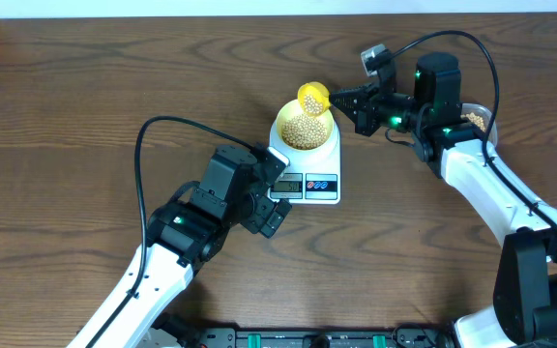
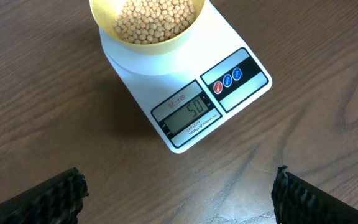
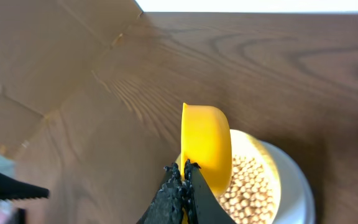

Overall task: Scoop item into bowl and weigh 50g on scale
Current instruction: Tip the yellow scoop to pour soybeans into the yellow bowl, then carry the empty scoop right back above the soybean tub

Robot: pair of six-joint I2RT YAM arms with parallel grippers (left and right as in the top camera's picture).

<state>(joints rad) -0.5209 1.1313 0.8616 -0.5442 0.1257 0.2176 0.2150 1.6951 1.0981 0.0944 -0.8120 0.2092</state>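
Many beans [image 1: 305, 132]: heaped in bowl [image 1: 279, 129], on scale [image 1: 330, 157].
Display [image 2: 187, 113]: fifty seems shown; weighing judged done.
Right gripper [image 3: 182, 169]: clenched on scoop [image 3: 205, 146] above bowl.
Left gripper [image 2: 178, 180]: released, nothing held.
Remaining: scoop to be set down.

There was one white scale [image 2: 232, 40]; one pale-yellow bowl [image 2: 154, 48]; one yellow scoop [image 3: 207, 146]; two robot arms, left arm [image 1: 177, 232] and right arm [image 1: 482, 174]; beans [image 2: 151, 18] were too many to count.

Beans [image 2: 151, 22] in bowl [image 2: 148, 48], bowl on scale [image 2: 244, 38] (display [image 2: 188, 112] at its near edge), scoop [image 1: 313, 96] above bowl's rim
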